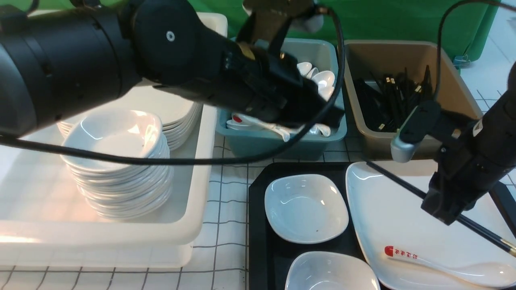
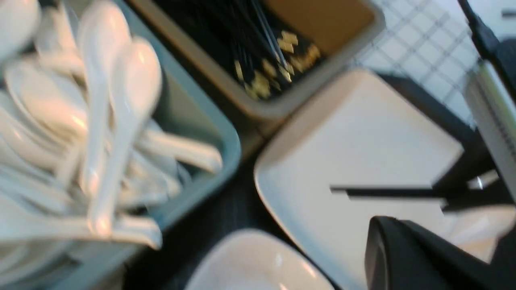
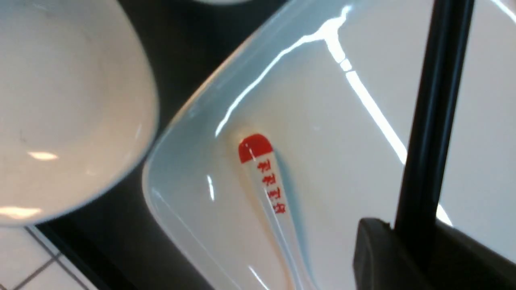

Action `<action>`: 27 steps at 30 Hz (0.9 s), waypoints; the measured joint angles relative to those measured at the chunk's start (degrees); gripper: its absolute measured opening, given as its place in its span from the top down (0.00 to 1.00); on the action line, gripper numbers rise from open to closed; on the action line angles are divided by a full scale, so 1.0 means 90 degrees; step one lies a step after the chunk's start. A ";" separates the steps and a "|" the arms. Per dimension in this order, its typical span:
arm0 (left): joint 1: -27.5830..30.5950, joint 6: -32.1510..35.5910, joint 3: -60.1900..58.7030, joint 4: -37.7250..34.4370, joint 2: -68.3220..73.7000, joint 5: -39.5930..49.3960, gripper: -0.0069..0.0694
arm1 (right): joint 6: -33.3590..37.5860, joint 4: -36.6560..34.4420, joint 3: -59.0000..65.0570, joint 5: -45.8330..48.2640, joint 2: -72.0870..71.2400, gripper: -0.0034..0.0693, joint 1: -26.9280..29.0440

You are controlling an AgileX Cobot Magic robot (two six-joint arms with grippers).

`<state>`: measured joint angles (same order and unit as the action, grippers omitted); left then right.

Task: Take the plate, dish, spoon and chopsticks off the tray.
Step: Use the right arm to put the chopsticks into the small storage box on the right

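Observation:
The black tray (image 1: 258,225) holds two small white dishes (image 1: 306,207) (image 1: 330,272) and the large white plate (image 1: 403,217). The spoon (image 1: 443,264) with its red tip (image 3: 254,147) lies on the plate. The black chopsticks (image 1: 397,179) slant across the plate, and my right gripper (image 1: 443,211) is shut on them near their middle; in the right wrist view the chopsticks (image 3: 431,121) run into the jaws of that gripper (image 3: 411,237). My left gripper (image 1: 330,119) is shut over the near edge of the teal bin, and only one dark finger (image 2: 403,249) shows, blurred.
Behind the tray, a teal bin (image 1: 282,141) holds white spoons and a brown bin (image 1: 403,137) holds black chopsticks. At the left, a white bin (image 1: 193,225) holds stacked dishes (image 1: 121,161) and plates. A checked cloth (image 1: 225,249) covers the table.

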<state>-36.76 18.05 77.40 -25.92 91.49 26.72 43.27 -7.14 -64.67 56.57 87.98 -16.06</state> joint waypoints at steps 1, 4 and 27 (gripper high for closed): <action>0.0000 0.0019 0.0000 0.0000 0.0000 -0.0045 0.91 | 0.0000 -0.0008 0.0000 0.0001 0.0000 0.80 0.0000; 0.0000 0.0170 0.0000 0.0000 0.0000 -0.0678 0.91 | 0.0027 -0.0095 -0.0088 -0.0443 -0.0284 0.80 0.0006; 0.0000 0.0451 0.0000 0.0614 0.0006 -0.1897 0.91 | -0.1174 -0.0162 -0.3351 -0.4168 0.2485 0.80 0.0893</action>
<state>-36.76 22.11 77.40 -20.39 91.54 9.64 32.70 -8.60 -94.83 19.06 110.34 -8.03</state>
